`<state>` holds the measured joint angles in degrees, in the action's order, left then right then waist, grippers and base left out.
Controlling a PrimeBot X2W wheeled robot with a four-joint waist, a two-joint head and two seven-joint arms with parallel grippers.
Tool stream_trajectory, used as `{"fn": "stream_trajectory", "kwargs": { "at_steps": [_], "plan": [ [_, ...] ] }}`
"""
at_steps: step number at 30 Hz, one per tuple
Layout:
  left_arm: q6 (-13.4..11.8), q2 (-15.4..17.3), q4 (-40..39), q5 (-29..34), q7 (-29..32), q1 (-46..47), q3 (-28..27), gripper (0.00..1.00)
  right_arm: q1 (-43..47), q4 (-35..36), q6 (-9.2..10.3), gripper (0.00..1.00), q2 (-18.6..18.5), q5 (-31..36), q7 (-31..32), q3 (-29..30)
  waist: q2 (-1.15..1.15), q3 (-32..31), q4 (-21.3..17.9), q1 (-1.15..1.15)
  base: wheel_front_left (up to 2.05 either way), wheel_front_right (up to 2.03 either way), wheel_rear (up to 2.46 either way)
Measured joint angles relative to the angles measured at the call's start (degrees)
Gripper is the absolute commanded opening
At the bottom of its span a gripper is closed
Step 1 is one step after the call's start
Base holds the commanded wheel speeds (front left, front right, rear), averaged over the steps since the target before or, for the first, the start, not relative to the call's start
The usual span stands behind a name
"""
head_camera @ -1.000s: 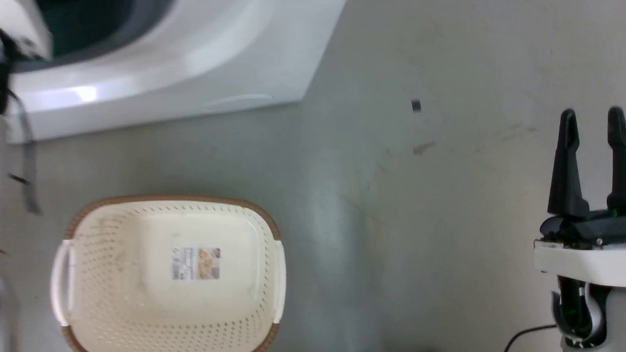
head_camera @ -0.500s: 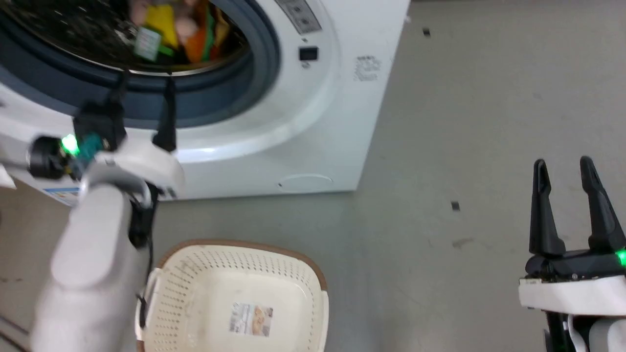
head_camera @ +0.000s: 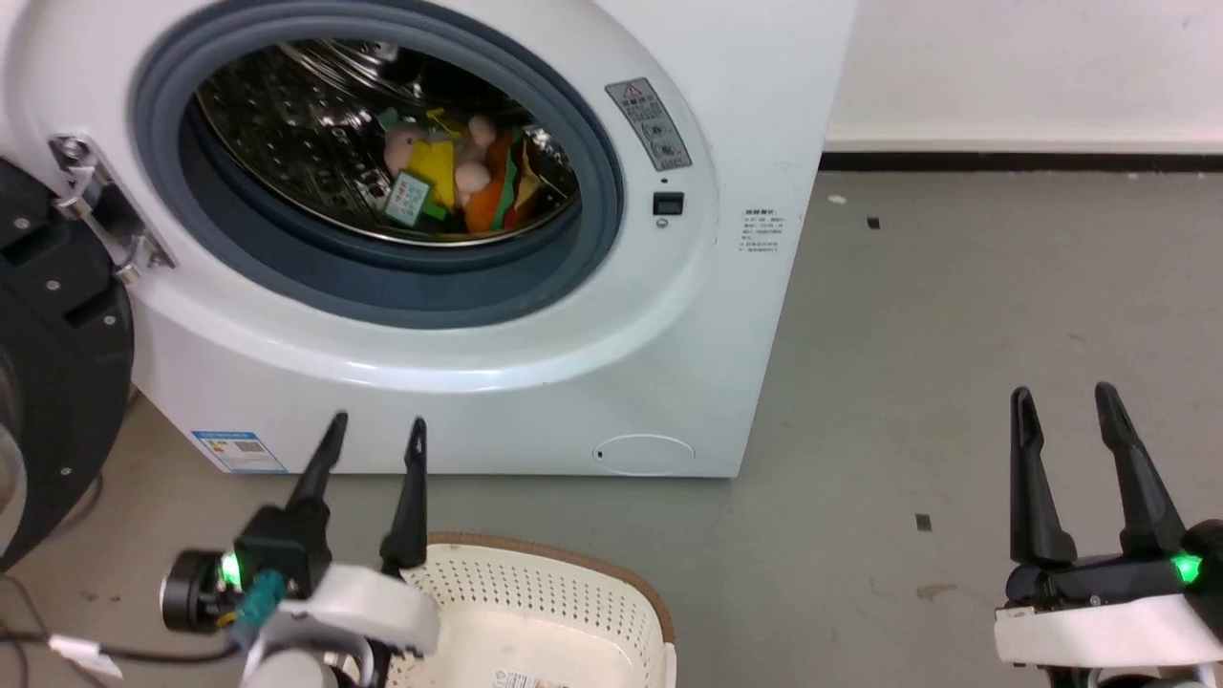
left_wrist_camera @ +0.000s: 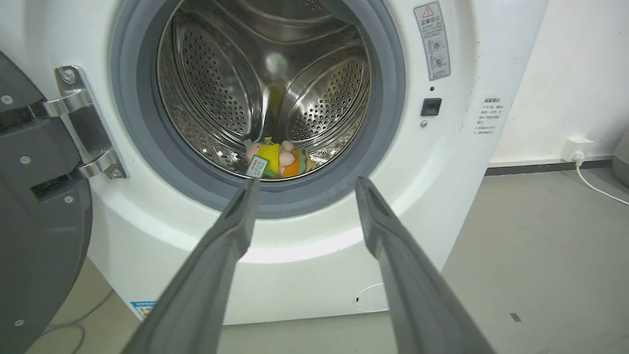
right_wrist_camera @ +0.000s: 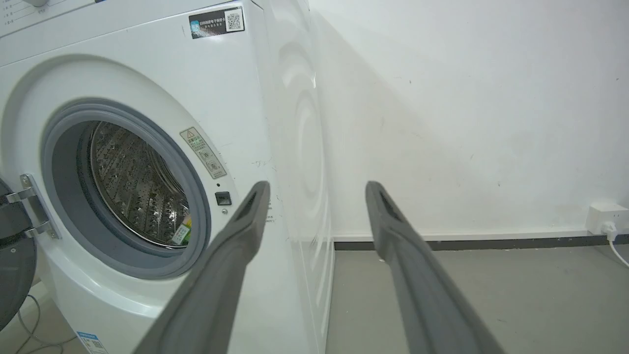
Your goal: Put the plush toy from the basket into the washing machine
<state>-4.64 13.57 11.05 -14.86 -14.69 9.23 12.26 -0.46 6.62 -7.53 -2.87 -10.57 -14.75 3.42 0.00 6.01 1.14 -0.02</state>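
The plush toy (head_camera: 459, 182), orange, yellow and pale pink with a green tag, lies at the bottom of the steel drum inside the washing machine (head_camera: 707, 315). The left wrist view also shows the plush toy (left_wrist_camera: 276, 159) through the open mouth. The round black door (head_camera: 53, 373) hangs open at the left. My left gripper (head_camera: 373, 432) is open with nothing in it, low in front of the washer and above the basket (head_camera: 564, 592), whose inside holds only a paper label. My right gripper (head_camera: 1062, 401) is open over the floor at the right.
Grey floor (head_camera: 955, 334) stretches to the right of the washer up to a white wall with a dark skirting. A wall socket with a white cable (right_wrist_camera: 607, 221) sits low on the wall. A thin cable (head_camera: 57, 659) lies at the lower left.
The head camera has tilted up, so the washer's mouth and drum now show in full. My left gripper has drawn back from the drum mouth to low in front of the washer.
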Motion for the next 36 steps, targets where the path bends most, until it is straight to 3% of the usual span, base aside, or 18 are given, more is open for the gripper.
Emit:
{"fn": "stream_trajectory", "kwargs": {
  "at_steps": [15,16,36],
  "plan": [
    [-3.0,-2.47,-5.76,2.58,0.0,-8.38,0.81,1.0,3.24,-0.77,0.0,1.0,0.0,-0.08,0.0,-1.14,0.0,-1.78,0.73,0.01,0.0,0.0,0.0],
    [-2.78,-2.49,-6.03,2.58,0.0,-8.42,0.75,0.0,3.24,-0.84,0.0,0.0,0.0,-0.08,0.0,-1.3,0.0,-1.76,0.67,0.01,0.0,0.0,0.0],
    [-2.19,-3.32,-6.36,3.55,1.6,-8.38,-0.44,0.0,3.22,-1.31,0.0,0.0,0.0,0.76,1.56,-1.58,0.0,-2.29,0.4,0.01,0.0,0.0,0.0]
  ]
}}
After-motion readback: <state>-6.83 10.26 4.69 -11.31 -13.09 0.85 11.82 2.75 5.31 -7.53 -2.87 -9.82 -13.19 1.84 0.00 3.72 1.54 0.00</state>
